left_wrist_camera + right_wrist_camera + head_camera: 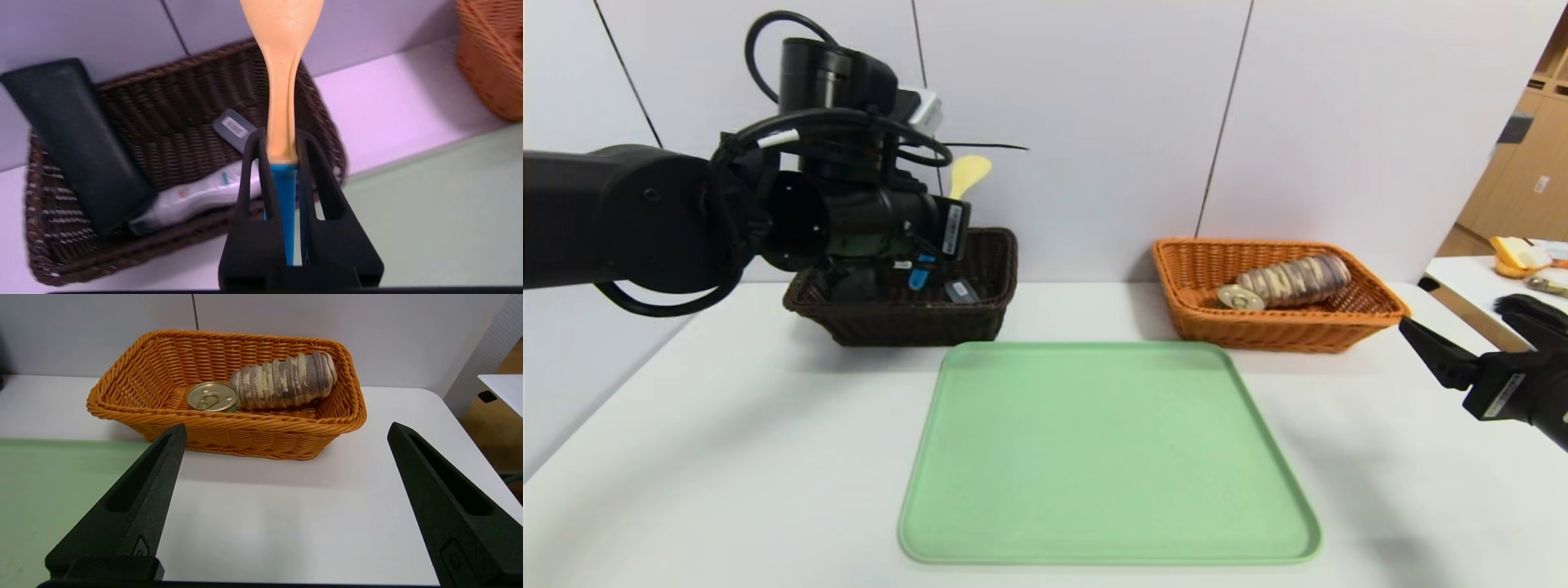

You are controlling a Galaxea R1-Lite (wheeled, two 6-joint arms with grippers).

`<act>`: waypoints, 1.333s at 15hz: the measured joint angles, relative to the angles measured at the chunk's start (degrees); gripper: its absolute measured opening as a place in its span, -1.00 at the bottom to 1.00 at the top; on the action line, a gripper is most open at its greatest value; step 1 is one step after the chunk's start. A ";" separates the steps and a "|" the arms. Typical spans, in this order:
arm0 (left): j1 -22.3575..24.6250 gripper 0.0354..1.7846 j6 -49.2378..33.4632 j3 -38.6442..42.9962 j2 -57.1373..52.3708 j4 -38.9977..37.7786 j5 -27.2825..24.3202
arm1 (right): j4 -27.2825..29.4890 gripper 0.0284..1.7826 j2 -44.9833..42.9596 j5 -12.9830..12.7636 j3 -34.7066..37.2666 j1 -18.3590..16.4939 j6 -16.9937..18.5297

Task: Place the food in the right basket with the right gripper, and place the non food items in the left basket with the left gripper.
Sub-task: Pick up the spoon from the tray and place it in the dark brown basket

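1. Left gripper (pixel 280 143): matte black fingers pressed onto a spatula (pixel 282 81), pinching it where the blue handle meets the pale wooden blade. Blade is flat and paddle-shaped, and sticks out beyond the fingertips.
2. From the head view the left gripper hangs over the dark basket (pixel 988 269), at the rear left of the white table (pixel 727 425); the blade tip shows against the wall above the basket.
3. Dark basket: brown woven wicker, rectangular, sloped walls. Inside: a long flat black case (pixel 77 143) leaning on the far wall, a white squeeze tube (pixel 196 200) lying on the floor, and a small grey rectangular piece (pixel 233 130) with a pale label. The tube has red and green print, too small to read.
4. Right gripper (pixel 286 433): black wedge-shaped fingers spread wide, nothing between them, held low over the table's right edge, near the orange basket (pixel 229 428).
5. Orange basket: bright woven wicker, same shape. It holds a ridged, brown-and-cream striped bread roll (pixel 286 379) and a can (pixel 212 396) standing upright, gold pull-tab lid facing up, touching the roll.
6. Smooth mint-green tray (pixel 1111 457), with rounded corners, lies in front of both baskets.
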 joint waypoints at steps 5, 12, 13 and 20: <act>10.23 -0.86 2.71 -5.17 6.30 -1.18 -2.96 | -1.60 0.90 0.90 0.04 2.05 0.00 0.09; 13.23 -0.86 6.53 -7.46 16.45 -7.19 -2.80 | -3.12 0.90 0.99 0.04 4.46 0.00 1.38; 13.31 -0.86 6.83 -7.52 17.51 -9.01 -2.78 | -3.19 0.90 0.96 0.11 4.57 0.00 1.35; 13.36 -0.86 7.03 -7.02 20.26 -10.47 -2.72 | -3.17 0.90 0.96 0.13 4.69 0.00 1.41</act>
